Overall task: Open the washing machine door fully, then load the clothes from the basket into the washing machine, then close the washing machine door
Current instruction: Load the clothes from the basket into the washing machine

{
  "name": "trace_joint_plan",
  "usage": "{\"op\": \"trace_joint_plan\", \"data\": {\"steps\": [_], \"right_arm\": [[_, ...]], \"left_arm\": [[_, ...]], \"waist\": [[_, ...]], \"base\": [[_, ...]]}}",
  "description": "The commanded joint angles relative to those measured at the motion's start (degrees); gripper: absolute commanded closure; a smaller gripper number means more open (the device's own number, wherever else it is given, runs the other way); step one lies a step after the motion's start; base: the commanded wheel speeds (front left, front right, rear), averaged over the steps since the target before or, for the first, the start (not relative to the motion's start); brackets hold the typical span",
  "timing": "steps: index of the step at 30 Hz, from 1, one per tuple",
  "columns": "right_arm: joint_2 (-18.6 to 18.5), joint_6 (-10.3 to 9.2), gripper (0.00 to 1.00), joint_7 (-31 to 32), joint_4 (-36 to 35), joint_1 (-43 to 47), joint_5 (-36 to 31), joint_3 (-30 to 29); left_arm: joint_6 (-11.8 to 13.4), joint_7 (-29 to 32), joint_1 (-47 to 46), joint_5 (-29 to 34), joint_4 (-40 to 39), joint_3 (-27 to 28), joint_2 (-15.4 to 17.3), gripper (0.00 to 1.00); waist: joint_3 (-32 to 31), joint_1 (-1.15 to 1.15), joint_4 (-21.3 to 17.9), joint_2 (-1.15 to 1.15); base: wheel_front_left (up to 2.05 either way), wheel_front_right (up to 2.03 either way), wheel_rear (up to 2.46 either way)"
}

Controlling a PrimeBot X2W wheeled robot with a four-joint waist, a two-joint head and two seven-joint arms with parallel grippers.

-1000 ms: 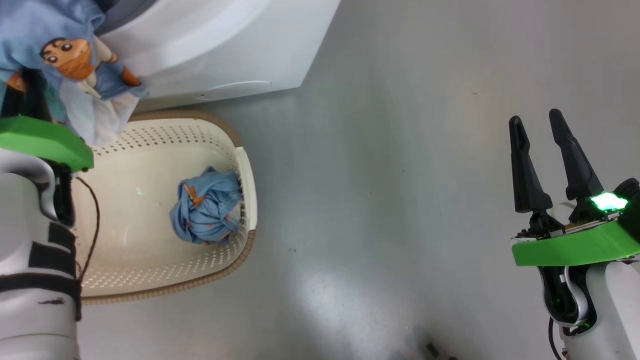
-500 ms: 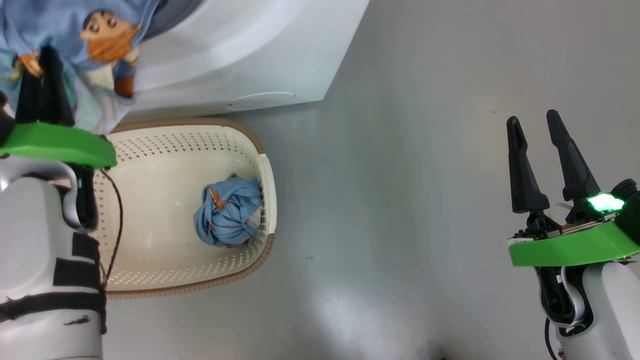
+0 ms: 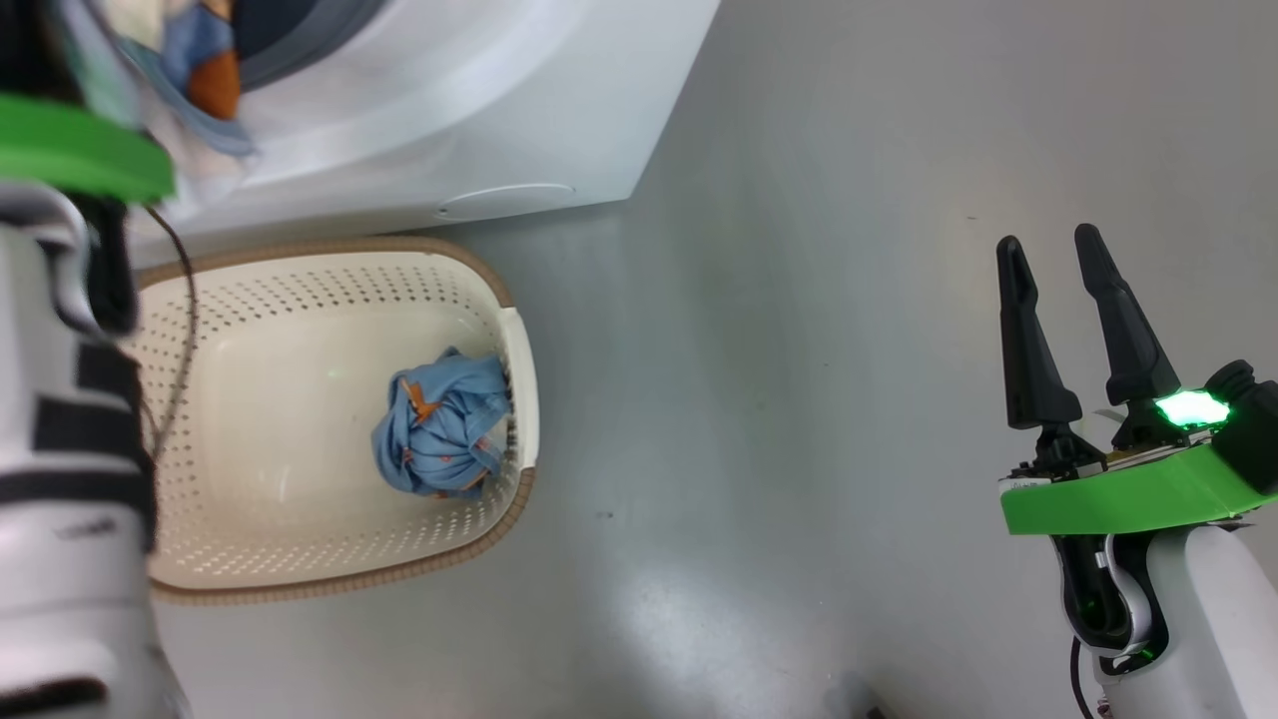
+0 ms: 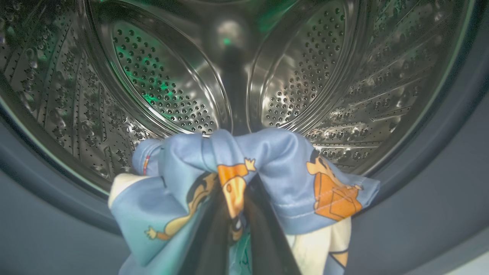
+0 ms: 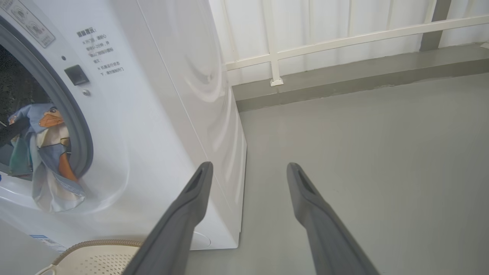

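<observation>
My left gripper [image 4: 235, 225] is shut on a light blue garment [image 4: 267, 172] with orange cartoon figures, holding it at the mouth of the washing machine [image 3: 479, 110], just in front of the perforated steel drum [image 4: 160, 84]. From the right wrist the same garment [image 5: 46, 152] hangs over the grey gasket [image 5: 78, 130]. A second blue bundle [image 3: 439, 439] lies in the cream basket [image 3: 300, 290] on the floor before the machine. My right gripper [image 3: 1048, 260] stands open and empty far to the right. The washing machine door is out of view.
Grey floor [image 3: 799, 399] stretches between the basket and my right arm. A low grey kerb with a white railing [image 5: 344, 42] runs behind the machine. My left forearm [image 3: 60, 479] overhangs the basket's left side.
My left arm has carried the garment up and forward, from above the basket into the machine's opening. The head camera has shifted. The right gripper has stayed open.
</observation>
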Motion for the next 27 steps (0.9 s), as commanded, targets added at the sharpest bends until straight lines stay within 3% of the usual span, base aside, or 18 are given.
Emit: {"op": "trace_joint_plan", "data": {"steps": [1,7,12,18,24,25,27], "right_arm": [[-0.22,0.31,0.00,-0.45,-1.07,0.63,1.28,1.11],[0.23,0.31,0.00,-0.45,-0.94,0.06,1.61,1.45],[0.46,0.31,0.00,-0.45,-0.86,-0.41,1.80,1.99],[0.66,0.31,0.00,-0.45,-0.90,-0.73,1.85,2.42],[0.83,0.31,0.00,-0.45,-0.64,-0.43,1.79,2.67],[0.85,0.31,0.00,-0.45,-0.57,-0.40,1.78,2.72],[0.88,0.31,0.00,-0.45,-0.45,-0.37,1.81,2.77]], "left_arm": [[0.04,-0.37,-1.70,0.07,-0.13,0.95,2.85,1.00],[1.79,-0.37,-11.45,1.46,7.51,0.27,5.72,1.00],[3.13,-0.37,-16.61,3.34,6.10,-0.36,7.40,1.00],[3.50,-0.37,-16.69,4.85,1.43,-0.54,7.46,1.00],[2.99,-0.37,-14.06,5.10,9.65,-0.96,7.46,1.00],[3.02,-0.30,-14.17,5.10,11.96,-1.05,7.61,0.94],[3.03,0.47,-14.90,5.35,16.24,-1.58,7.88,0.35]], "waist": [[0.28,0.00,-0.46,0.00],[1.27,0.00,-2.04,0.00],[2.00,0.00,-3.31,0.00],[2.40,0.00,-4.27,0.00],[1.82,0.00,-4.51,0.00],[1.71,0.00,-4.52,0.00],[1.51,0.00,-4.48,0.00]], "base": [[0.00,0.00,0.00],[0.00,0.00,0.00],[0.00,0.00,0.00],[0.00,0.00,0.00],[0.00,0.00,0.00],[0.00,0.00,0.00],[0.00,0.00,0.00]]}}
